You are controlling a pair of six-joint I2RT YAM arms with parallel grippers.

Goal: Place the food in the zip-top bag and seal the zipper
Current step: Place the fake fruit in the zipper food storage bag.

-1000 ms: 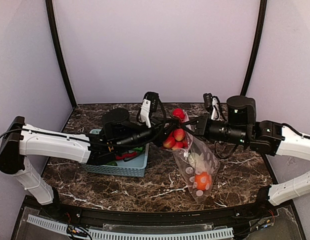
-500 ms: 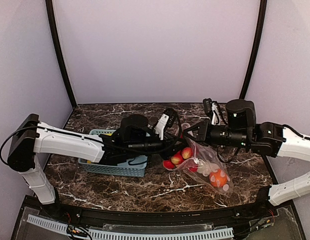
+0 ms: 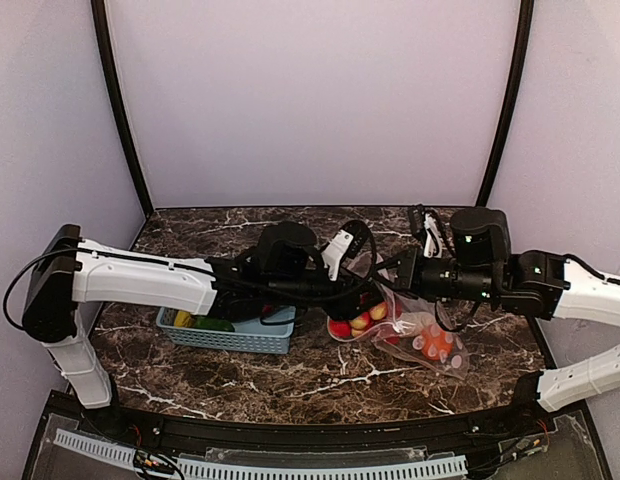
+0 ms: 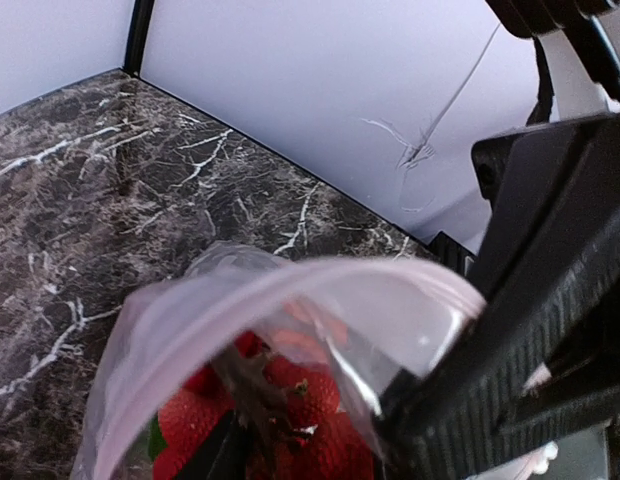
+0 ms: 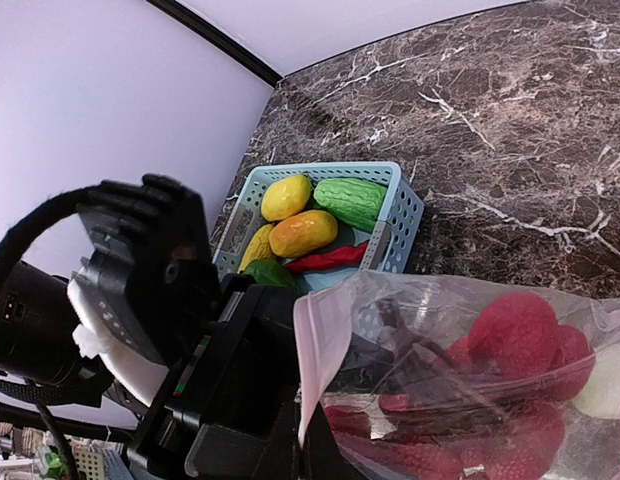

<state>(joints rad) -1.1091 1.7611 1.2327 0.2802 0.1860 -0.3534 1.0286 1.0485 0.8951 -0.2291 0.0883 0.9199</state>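
The zip-top bag [image 3: 415, 330] lies on the table right of centre, its mouth raised toward both grippers. Inside it are red strawberries [image 3: 342, 327], a white piece and an orange dotted piece [image 3: 436, 343]. My right gripper [image 3: 392, 278] is shut on the pink zipper edge [image 5: 316, 340] at the mouth [image 5: 310, 450]. My left gripper [image 3: 368, 290] reaches into the open mouth. One dark finger [image 5: 425, 352] shows through the plastic beside the strawberries [image 4: 320, 440]. How its jaws stand is hidden. The zipper strip [image 4: 290, 285] arcs open.
The light blue basket [image 3: 230, 343] stands left of the bag under my left arm. It holds a yellow pepper [image 5: 287, 197], a green cucumber [image 5: 350, 200], an orange pepper [image 5: 302, 232], a red chili [image 5: 335, 258] and corn [image 5: 252, 250]. Walls close the back and sides.
The bag has come down from hanging to lying on the table. My left arm has pushed right and lower, into the bag mouth, uncovering the basket. The right gripper has dropped slightly.
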